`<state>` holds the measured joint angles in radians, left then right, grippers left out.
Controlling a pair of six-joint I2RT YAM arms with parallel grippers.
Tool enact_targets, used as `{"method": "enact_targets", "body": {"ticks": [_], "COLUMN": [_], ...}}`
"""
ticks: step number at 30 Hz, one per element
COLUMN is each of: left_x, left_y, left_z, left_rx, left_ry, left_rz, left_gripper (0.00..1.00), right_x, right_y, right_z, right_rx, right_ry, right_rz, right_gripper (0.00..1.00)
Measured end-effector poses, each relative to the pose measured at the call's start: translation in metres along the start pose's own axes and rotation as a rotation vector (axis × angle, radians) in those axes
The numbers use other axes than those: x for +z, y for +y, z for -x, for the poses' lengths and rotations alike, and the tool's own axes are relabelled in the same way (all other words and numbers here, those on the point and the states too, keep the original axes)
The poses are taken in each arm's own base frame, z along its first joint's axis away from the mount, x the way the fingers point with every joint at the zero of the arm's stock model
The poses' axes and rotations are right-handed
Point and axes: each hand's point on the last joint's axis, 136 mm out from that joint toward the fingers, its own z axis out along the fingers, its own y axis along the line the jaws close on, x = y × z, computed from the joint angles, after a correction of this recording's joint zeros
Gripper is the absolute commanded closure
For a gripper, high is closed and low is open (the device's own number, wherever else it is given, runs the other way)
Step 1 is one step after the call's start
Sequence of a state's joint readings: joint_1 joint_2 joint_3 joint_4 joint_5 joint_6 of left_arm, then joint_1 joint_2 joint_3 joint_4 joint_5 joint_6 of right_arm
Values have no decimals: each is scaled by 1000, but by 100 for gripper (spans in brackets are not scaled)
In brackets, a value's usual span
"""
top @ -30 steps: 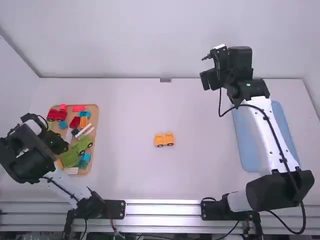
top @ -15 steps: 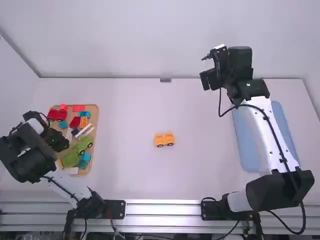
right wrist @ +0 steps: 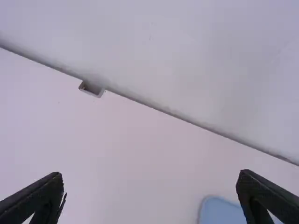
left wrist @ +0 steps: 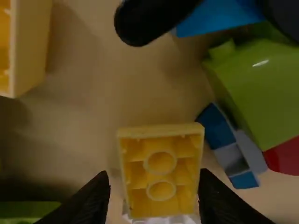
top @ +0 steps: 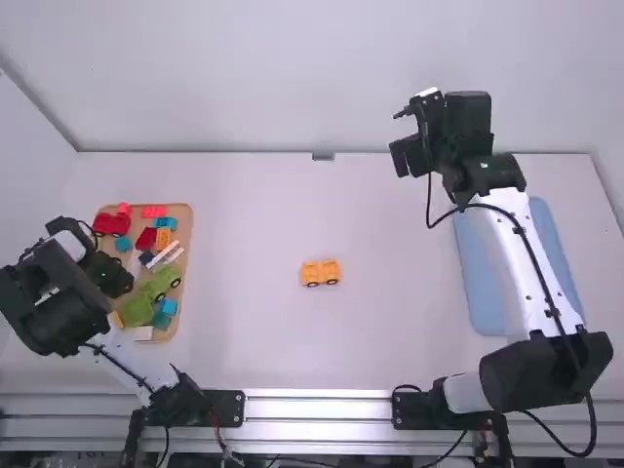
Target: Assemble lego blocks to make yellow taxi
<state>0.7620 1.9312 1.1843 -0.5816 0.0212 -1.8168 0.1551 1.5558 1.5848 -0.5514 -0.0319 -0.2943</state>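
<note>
When closing the left gripper point(left wrist: 154, 174), parted around the yellow block point(left wrist: 161, 165) at the high view's far left, expect a skewed pinch from uneven finger gaps, with the right gripper point(right wrist: 150, 174) spread empty upper right and the yellow vehicle point(top: 320, 272) mid-frame.

yellow block point(left wrist: 161, 163): smooth plastic | green block point(left wrist: 266, 88): plastic, glints glossy | tray point(top: 185, 224): looks wooden, matt | desk point(top: 244, 292): smooth, matt | rail point(top: 317, 409): metal, dull shine
</note>
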Motion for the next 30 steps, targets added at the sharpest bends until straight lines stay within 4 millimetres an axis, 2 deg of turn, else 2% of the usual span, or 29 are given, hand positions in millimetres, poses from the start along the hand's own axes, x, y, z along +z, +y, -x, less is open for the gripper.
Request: {"method": "enact_targets", "body": {"ticks": [7, 11, 12, 23, 25, 29, 30], "left_x": [0, 0, 0, 0, 0, 0, 0], "left_y": [0, 1, 1, 0, 1, 5, 5], "left_z": [0, 0, 1, 4, 4, 8, 9], "left_rx": [3, 3, 3, 3, 4, 12, 33], "left_ry": [0, -2, -5, -20, -20, -29, -29], "left_rz": [0, 4, 3, 0, 2, 23, 22], "left_gripper": [55, 62, 68, 67, 74, 97, 98], "right_x": [0, 0, 0, 0, 0, 0, 0], "right_y": [0, 0, 0, 0, 0, 0, 0], "right_z": [0, 0, 0, 0, 0, 0, 0], "right_rx": [-2, 0, -1, -1, -1, -2, 0], "right_ry": [0, 0, 0, 1, 0, 0, 0], "right_rz": [1, 0, -1, -1, 0, 0, 0], "right_gripper": [2, 2, 2, 2, 1, 2, 2]}}
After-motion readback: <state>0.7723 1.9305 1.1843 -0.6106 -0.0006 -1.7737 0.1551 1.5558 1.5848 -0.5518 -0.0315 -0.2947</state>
